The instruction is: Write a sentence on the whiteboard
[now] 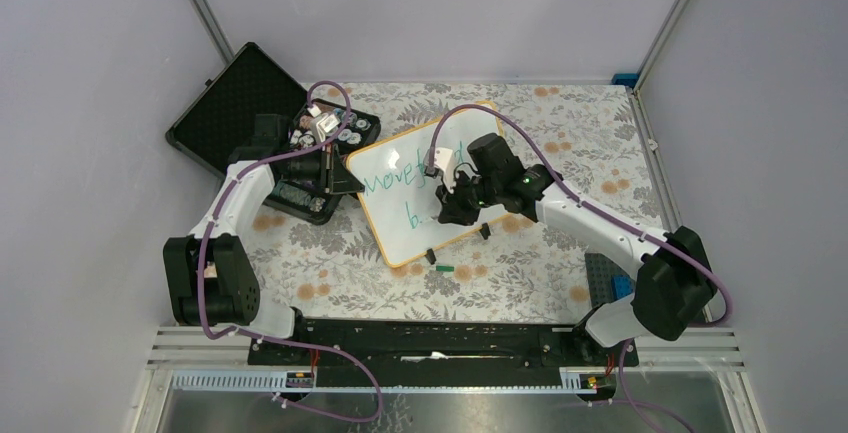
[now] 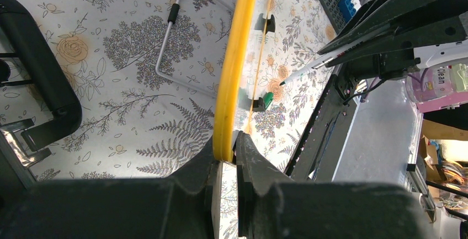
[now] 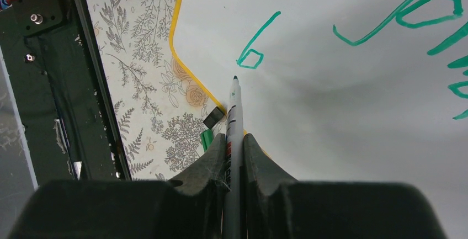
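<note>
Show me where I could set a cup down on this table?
Free cloth: the far right corner beyond the whiteboard, and the near strip between the board and the arm bases, save a small green cap. Crowded: the left, where the black case meets the left gripper clamping the board; the right gripper holds a marker over it.

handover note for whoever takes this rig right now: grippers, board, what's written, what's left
Left gripper: shut on the whiteboard rim, left side.
Right gripper: shut on the marker, tip by the "b".
Sentence: top line written in green, partly hidden by the right arm; second line only the "b".
Left: finish the second line.
</note>
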